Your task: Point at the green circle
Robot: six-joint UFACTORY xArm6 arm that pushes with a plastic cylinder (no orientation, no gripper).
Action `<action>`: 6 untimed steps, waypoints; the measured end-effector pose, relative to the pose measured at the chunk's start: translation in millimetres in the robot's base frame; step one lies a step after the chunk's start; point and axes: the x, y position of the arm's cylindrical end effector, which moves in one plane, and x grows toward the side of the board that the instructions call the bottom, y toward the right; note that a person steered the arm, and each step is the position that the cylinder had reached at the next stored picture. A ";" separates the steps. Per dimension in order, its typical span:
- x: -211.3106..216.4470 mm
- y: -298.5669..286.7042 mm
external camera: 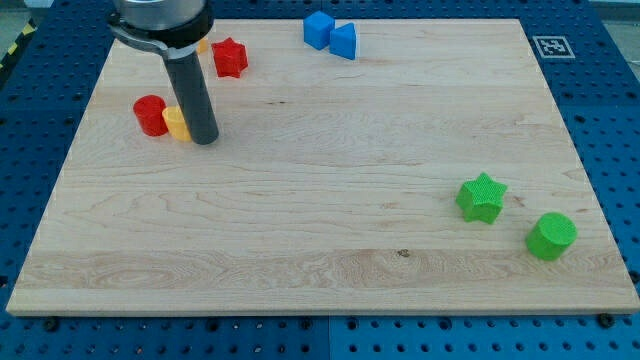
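Note:
The green circle point(552, 236) is a short green cylinder near the view's bottom right corner of the wooden board point(320, 220). A green star point(482, 197) lies just up and left of it. My tip point(204, 140) rests on the board at the view's upper left, far from the green circle. It touches or nearly touches a yellow block point(176, 124), partly hidden behind the rod, with a red cylinder point(151, 115) on that block's left.
A red star point(230, 57) lies near the view's top left, with another yellow block point(203, 45) mostly hidden behind the rod's collar. A blue cube-like block point(318, 29) and a blue triangle point(343, 40) sit at the top middle. A tag marker point(552, 46) is at top right.

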 end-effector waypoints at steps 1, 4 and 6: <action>3.2 58.7; 40.9 327.2; 137.9 395.7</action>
